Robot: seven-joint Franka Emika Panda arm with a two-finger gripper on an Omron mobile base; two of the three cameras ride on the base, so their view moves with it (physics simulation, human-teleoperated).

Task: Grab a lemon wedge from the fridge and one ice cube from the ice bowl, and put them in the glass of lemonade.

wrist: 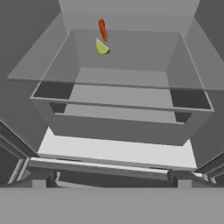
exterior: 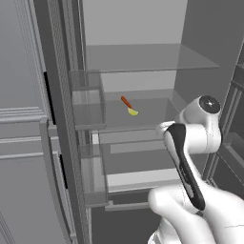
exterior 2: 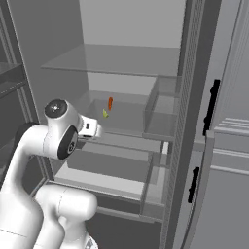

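1. The hand [exterior 2: 97,129] sits in front of the open fridge [exterior: 188,57], aimed inward; its fingers are spread as wide as they go and hold nothing. In the hand view its two dark tips [wrist: 39,178] stand far apart at the bottom edge.
2. Just beyond the hand are the fridge's lower drawers [wrist: 118,127], and above them a clear shelf [exterior: 157,112].
3. One lemon wedge [exterior: 133,112] lies around the middle of that shelf, well apart from the hand.
4. One thin orange-red stick-shaped item [exterior: 126,102] lies right beside the wedge; whether they touch I cannot tell.
5. Progress, as I judge it: the fridge stands open and the reach is lined up, but nothing is picked up yet. Left to do: grasp the wedge, carry it to the lemonade glass, fetch one ice cube, and drop that in too.
6. Count: one wedge, one orange-red stick, two clear shelves visible, one arm [exterior 2: 29,160].
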